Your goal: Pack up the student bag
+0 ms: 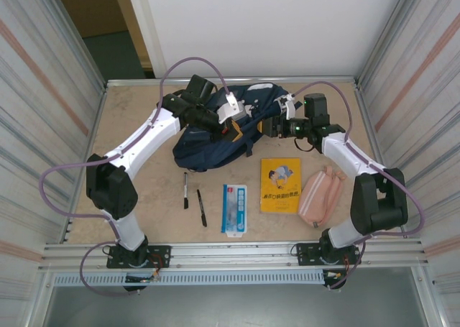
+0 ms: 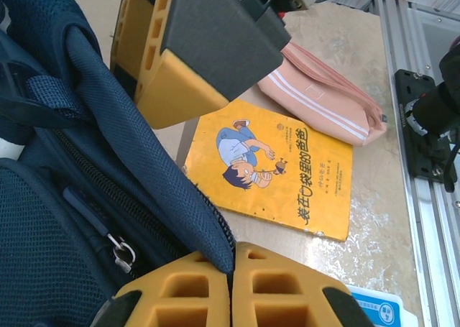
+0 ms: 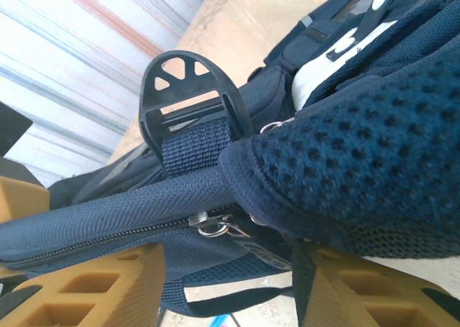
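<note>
The student bag [image 1: 215, 136] lies at the middle of the table, navy with white patches. My left gripper [image 1: 233, 126] is over its top and shut on the bag's fabric edge beside a zip; in the left wrist view the left gripper [image 2: 232, 273] has its yellow fingers pressed together on that navy edge [image 2: 165, 197]. My right gripper [image 1: 271, 126] is at the bag's right side. In the right wrist view the right gripper [image 3: 230, 287] stands open, its fingers either side of the bag's zip pull [image 3: 215, 225] and a dark strap, with a black buckle [image 3: 188, 90] above.
On the table in front of the bag lie a yellow book [image 1: 280, 185], a pink pouch [image 1: 321, 195], two black pens [image 1: 185, 190] and a blue-and-white packet [image 1: 234, 208]. Corrugated metal walls close in both sides. A metal rail runs along the near edge.
</note>
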`<action>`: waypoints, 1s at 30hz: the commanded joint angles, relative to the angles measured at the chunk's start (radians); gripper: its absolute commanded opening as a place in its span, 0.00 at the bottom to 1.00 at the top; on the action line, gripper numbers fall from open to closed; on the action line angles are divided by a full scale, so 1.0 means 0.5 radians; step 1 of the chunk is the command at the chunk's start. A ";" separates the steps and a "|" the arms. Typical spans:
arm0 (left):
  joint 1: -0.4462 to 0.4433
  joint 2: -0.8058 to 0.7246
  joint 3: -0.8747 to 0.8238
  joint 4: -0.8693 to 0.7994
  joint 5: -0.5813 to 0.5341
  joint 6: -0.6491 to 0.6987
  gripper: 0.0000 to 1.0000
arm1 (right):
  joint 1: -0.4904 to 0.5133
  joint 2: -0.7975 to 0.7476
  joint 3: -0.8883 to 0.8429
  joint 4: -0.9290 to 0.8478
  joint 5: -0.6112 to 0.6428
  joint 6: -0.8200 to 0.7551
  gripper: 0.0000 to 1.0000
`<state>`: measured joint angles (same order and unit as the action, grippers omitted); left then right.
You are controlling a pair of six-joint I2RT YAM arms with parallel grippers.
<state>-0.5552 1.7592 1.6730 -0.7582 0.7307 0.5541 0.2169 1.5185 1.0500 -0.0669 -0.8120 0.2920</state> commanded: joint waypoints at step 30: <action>0.089 -0.212 0.044 0.045 0.351 0.108 0.00 | 0.163 0.044 0.256 -0.280 0.022 -0.358 0.22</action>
<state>-0.5201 1.7275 1.6730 -0.7631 0.8108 0.5755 0.2951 1.5517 1.1530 -0.1795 -0.8082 0.1478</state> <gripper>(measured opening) 0.052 0.232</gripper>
